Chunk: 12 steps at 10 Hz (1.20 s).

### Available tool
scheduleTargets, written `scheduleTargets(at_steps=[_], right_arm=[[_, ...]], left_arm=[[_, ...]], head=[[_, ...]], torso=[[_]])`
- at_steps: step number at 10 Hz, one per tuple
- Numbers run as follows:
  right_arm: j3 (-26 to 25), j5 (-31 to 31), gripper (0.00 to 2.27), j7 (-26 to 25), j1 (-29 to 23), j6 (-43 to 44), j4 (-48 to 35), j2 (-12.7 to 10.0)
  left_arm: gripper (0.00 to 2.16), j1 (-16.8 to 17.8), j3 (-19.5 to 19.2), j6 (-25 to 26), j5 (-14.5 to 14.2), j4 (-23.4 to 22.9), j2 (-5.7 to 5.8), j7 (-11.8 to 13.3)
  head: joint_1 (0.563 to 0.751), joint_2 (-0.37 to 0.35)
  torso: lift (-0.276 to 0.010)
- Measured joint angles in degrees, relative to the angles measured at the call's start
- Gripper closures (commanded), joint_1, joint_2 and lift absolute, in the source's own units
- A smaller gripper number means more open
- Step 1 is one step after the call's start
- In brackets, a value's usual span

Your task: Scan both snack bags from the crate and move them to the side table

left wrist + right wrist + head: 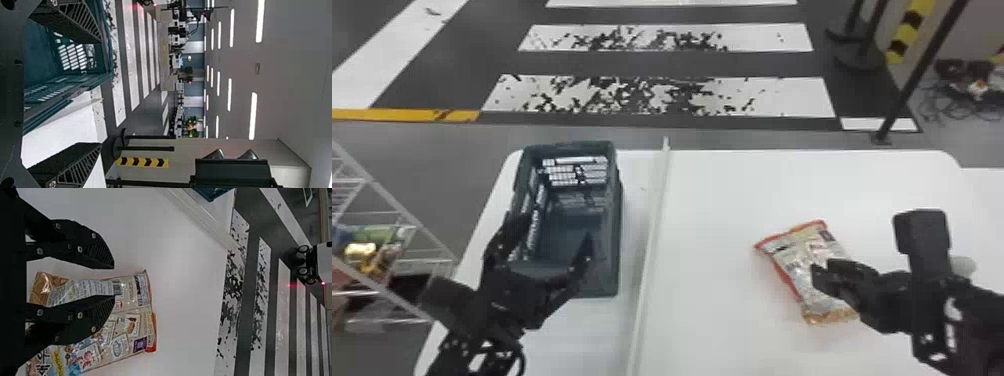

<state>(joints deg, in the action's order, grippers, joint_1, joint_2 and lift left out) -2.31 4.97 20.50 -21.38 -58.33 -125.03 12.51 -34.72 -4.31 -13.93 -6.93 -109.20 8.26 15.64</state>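
Though one bag [789,267] lies outside the crate [613,250], on the table [722,200], its move looks undone; above it the right gripper [114,282] is a quarter open, empty; the left gripper [556,230] gapes, empty.

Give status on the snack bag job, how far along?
Done: one snack bag is out of the crate, right of the divider; scan unclear. In hand: nothing; left gripper open at the crate, right gripper slightly open over the bag. Remaining: probably moving that bag; can't tell the other's progress.
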Motion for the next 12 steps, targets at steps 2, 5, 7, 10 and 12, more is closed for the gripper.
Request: scheduleTargets(at_steps=[2, 5, 7, 10, 12], right_arm=[[-2.53, -0.4, 2.25, 1.24, 1.42, 0.27, 3.72, -0.81], [-2.56, -1.49, 2.25, 1.2, 2.7, 2.43, 9.8, -1.12], [-2.42, -3.39, 2.25, 1.08, 5.23, 5.32, 15.35, -1.17], [-2.83, -6.17, 2.25, -0.27, 6.09, 8.42, 18.53, -1.17], [-3.62, -7.17, 2.25, -0.34, 6.31, 8.64, 19.23, -1.17]], left_arm=[[0.06, -0.05, 0.01, 0.0, 0.11, -0.03, 0.0, 0.0], [0.06, -0.01, 0.25, 0.0, 0.16, 0.13, 0.02, 0.0], [0.06, 0.0, 0.27, 0.0, 0.16, 0.13, 0.11, 0.0], [0.06, 0.0, 0.27, 0.0, 0.16, 0.07, 0.26, 0.0], [0.06, 0.08, 0.27, 0.0, 0.16, 0.12, 0.27, 0.0]], head=[[0.695, -0.012], [0.695, -0.033], [0.695, -0.054], [0.695, -0.084], [0.695, -0.101]], torso=[[-0.029], [-0.029], [-0.029], [-0.029], [-0.029]])
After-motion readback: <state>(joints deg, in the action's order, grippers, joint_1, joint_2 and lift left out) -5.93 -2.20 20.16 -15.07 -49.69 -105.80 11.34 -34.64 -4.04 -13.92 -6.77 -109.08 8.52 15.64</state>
